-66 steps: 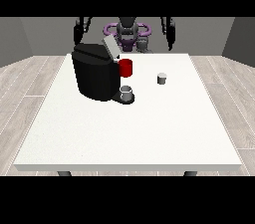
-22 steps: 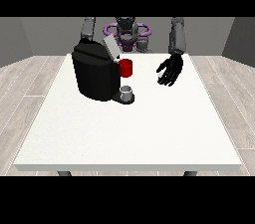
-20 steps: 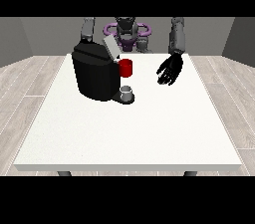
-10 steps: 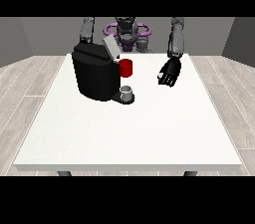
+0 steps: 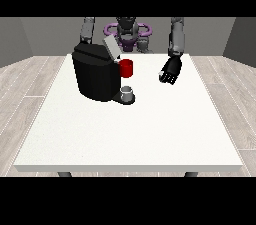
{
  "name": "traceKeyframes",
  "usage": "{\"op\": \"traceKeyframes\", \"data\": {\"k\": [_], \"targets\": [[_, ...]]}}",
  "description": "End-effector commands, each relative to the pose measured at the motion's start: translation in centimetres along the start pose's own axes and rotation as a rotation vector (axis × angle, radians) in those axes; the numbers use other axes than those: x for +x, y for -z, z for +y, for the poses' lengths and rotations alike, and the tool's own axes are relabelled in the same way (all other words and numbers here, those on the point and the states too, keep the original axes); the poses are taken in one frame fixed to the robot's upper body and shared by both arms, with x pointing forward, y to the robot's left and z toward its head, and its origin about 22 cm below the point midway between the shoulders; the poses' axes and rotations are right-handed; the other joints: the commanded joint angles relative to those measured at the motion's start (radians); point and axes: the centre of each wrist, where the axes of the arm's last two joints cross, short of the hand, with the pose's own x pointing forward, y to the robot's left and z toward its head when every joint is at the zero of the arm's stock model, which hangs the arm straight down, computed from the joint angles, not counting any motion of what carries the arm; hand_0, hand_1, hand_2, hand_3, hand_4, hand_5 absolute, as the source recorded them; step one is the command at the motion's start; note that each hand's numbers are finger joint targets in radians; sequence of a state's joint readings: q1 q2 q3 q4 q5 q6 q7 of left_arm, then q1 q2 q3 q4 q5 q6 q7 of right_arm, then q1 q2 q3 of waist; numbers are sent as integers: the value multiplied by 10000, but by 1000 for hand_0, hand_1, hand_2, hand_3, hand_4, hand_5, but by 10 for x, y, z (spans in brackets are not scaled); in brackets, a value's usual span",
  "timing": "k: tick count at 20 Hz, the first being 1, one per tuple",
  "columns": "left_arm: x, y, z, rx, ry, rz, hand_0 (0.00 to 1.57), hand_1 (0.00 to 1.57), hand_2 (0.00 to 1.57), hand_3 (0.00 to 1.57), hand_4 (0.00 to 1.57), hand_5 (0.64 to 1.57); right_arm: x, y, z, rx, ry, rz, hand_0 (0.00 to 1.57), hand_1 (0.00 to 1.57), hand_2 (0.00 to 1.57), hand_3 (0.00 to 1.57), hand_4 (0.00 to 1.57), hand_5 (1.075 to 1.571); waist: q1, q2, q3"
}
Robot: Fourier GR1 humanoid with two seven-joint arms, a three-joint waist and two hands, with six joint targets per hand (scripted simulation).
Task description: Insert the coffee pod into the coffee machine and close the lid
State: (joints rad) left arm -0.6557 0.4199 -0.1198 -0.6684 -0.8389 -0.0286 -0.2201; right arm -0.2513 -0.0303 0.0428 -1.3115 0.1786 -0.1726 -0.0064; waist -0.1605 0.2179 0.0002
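**Hand curled over the desk, machine lid up**

Black coffee machine [image 5: 96, 76] sits at the desk's [image 5: 130, 134] far left part, grey lid [image 5: 111, 48] tilted open. Red part [image 5: 127, 68] on its front; small grey cup [image 5: 128, 91] on its base. Hand at the view's right [image 5: 170, 71] hangs above the desk, fingers curled; coffee pod partly visible at the fingers, cannot tell if held. Other hand out of sight behind the machine.

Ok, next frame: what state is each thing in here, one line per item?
coffee machine: upright on the table, at the view's left.
lid: raised, open.
red part: at the machine's front, beside the raised lid.
grey cup: upright on the machine's base.
hand at the view's right: above the table, fingers curled; whether it holds anything is hidden.
coffee pod: partly visible at the hand's left edge.
white table: level.
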Motion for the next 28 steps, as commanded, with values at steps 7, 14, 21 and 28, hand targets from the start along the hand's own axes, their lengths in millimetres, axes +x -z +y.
{"op": "traceKeyframes", "data": {"k": [7, 14, 21, 28], "targets": [[32, 20, 21, -33, -1699, -1285, 1447, 1447, 1431, 1354, 530, 1571, -7, 11, -14, -519, -499, 1097, 0, 0, 0, 0, 0, 1571, 418, -812, -2], [55, 32, 68, -642, -1802, -1449, 1418, 1418, 1400, 1334, 534, 1571, -29, -12, 15, 259, -509, 1203, 0, 0, 0, 0, 0, 1571, -85, -1467, -4], [97, 40, 86, -1015, -1434, -2236, 1340, 1340, 1372, 1351, 562, 1571, -30, -1, 6, -434, 115, 1279, 0, 0, 0, 0, 0, 1571, 385, -1851, 1], [128, 44, 153, -8, -2128, -2057, 956, 956, 1160, 1358, 517, 1571, -15, 13, -15, -86, -32, 183, 0, 0, 0, 0, 0, 1571, -388, -1296, 3]]}}
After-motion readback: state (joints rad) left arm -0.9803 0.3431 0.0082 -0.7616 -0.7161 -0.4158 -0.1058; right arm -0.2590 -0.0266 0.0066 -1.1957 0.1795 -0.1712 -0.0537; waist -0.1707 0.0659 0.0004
